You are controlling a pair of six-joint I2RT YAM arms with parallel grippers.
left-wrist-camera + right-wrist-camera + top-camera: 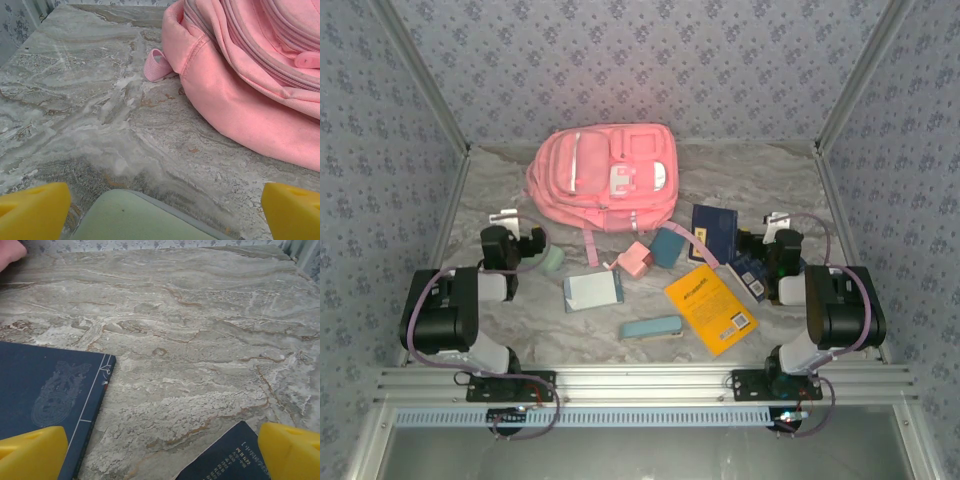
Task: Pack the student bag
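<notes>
Top view: bag [603,178] lay flat at 12 o'clock on the marble table [770,180], front pockets up, near the back wall, with a strap [590,243] trailing toward 6 o'clock. Left gripper [533,246] sat at 9 o'clock, jaws released and wide, holding nothing. A mint case [552,260] lay just beside it, and in the left wrist view the case [135,217] showed below and between the yellow fingers [32,212], whether touching I could not tell. The bag [240,100] was at 2 o'clock in that view, with a pink loop [157,65] at its edge. Right gripper [758,250] sat at 3 o'clock, jaws likewise spread and empty, over a navy book [45,390] and a dark booklet [225,455]. At table centre lay a pink box [636,261], teal pouch [667,246], pale notebook [592,291], teal case [651,328] and yellow book [711,308], all outside the bag.
</notes>
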